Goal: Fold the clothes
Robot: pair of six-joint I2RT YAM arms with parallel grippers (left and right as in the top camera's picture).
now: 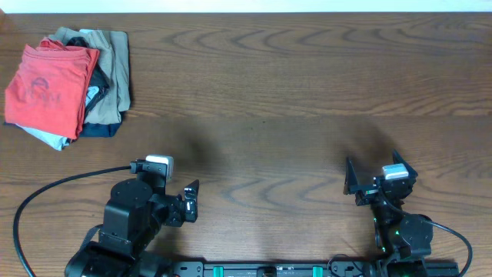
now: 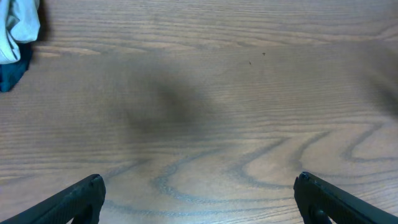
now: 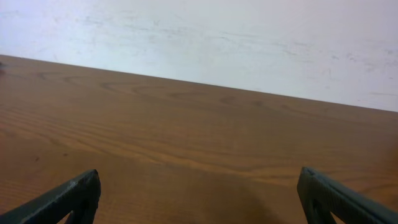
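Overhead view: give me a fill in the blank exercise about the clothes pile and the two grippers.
1. The coral-red T-shirt lies on ____ of the clothes pile.
2. That pile sits at the far side of the table, on the ____ arm's side.
3. The left gripper and the right gripper both stand ____.
4. Between its fingers, each gripper holds ____.

Missing words: top; left; open; nothing.

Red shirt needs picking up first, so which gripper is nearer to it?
Left. The left gripper sits nearer the robot and right of the red shirt; the right gripper is much farther to the right.
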